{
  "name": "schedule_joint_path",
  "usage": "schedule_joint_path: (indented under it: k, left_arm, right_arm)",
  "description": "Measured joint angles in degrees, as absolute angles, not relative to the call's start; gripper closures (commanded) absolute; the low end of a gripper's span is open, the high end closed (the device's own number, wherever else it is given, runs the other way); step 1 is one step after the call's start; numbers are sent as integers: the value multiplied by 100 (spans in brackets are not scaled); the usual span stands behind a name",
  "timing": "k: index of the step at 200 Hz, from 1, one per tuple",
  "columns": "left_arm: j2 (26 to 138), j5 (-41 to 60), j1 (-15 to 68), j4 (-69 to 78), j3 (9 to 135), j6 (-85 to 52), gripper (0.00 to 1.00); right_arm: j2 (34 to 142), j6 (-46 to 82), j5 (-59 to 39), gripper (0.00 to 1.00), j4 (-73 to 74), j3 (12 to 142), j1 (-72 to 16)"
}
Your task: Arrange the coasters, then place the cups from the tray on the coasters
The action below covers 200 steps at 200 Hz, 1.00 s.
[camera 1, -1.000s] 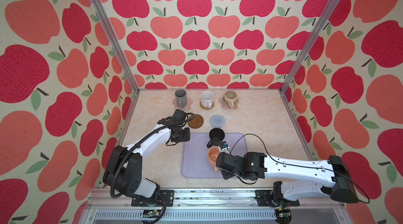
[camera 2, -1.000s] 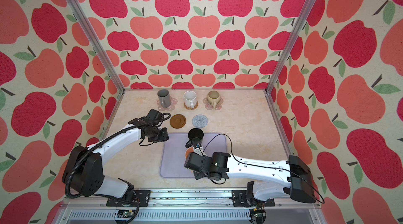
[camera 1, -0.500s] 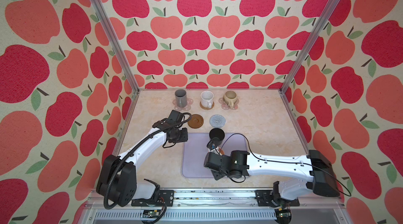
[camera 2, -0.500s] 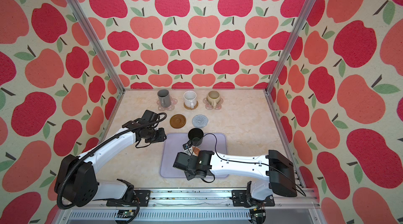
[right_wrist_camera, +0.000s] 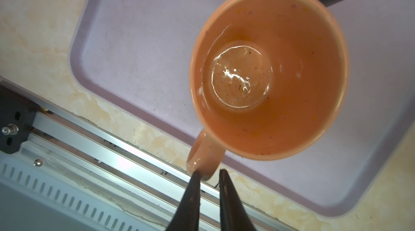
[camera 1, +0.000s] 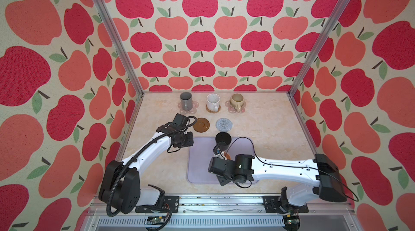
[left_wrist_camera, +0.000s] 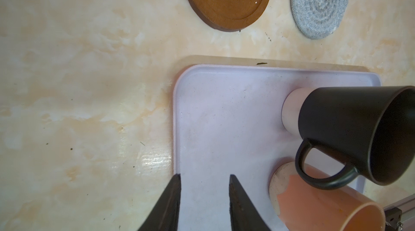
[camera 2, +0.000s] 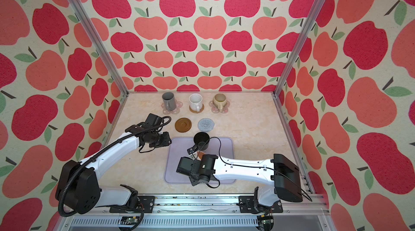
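The peach-orange cup [right_wrist_camera: 267, 72] is over the lavender tray [right_wrist_camera: 139, 38], and my right gripper [right_wrist_camera: 209, 172] is part shut just above its handle; in both top views my wrist hides most of this cup [camera 1: 228, 156]. The black cup [camera 1: 223, 140] stands at the tray's [camera 1: 199, 169] far edge. Open and holding nothing, my left gripper [left_wrist_camera: 204, 176] hovers over the tray's left rim [left_wrist_camera: 176, 128]. The brown disc coaster [camera 1: 201, 125] and the grey crocheted coaster [camera 1: 224, 124] lie bare. The grey cup [camera 1: 186, 100], white cup [camera 1: 213, 101] and beige cup [camera 1: 237, 100] stand on coasters at the back.
The metal rail [right_wrist_camera: 89, 151] runs along the table's front edge just beyond the tray. Apple-patterned walls close in the table on three sides. A black cable [camera 1: 242, 138] loops from the right wrist over the tray's far right part.
My right gripper has narrowed near the orange cup's handle, and the right arm has shifted over the tray. The left arm has barely moved.
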<state>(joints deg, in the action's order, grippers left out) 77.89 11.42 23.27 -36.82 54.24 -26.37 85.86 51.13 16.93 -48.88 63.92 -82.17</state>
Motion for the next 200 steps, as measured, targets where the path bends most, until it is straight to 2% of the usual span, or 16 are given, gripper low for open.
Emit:
schedule_joint_path:
  k: [32, 54, 88, 103, 200]
  left_arm:
    - [7789, 1247, 2327, -3618, 5424, -2707, 62]
    - [7800, 1291, 2327, -3590, 5424, -2742, 62]
    - [7804, 1297, 2331, -3570, 5424, -2757, 61]
    - [7804, 1304, 2340, -3564, 5424, -2757, 61]
    - [7616, 1358, 2333, -3535, 5352, -2755, 61]
  right_arm:
    - [8440, 5177, 1787, 81, -5205, 6215, -8204]
    - [8337, 5166, 1796, 75, -5253, 6180, -8206]
    - [8088, 5127, 1750, 52, -5100, 6160, -8206]
    - [8068, 5107, 1708, 47, -5011, 6158, -8208]
    - [9111, 4954, 1575, 46, -4853, 6785, -8211]
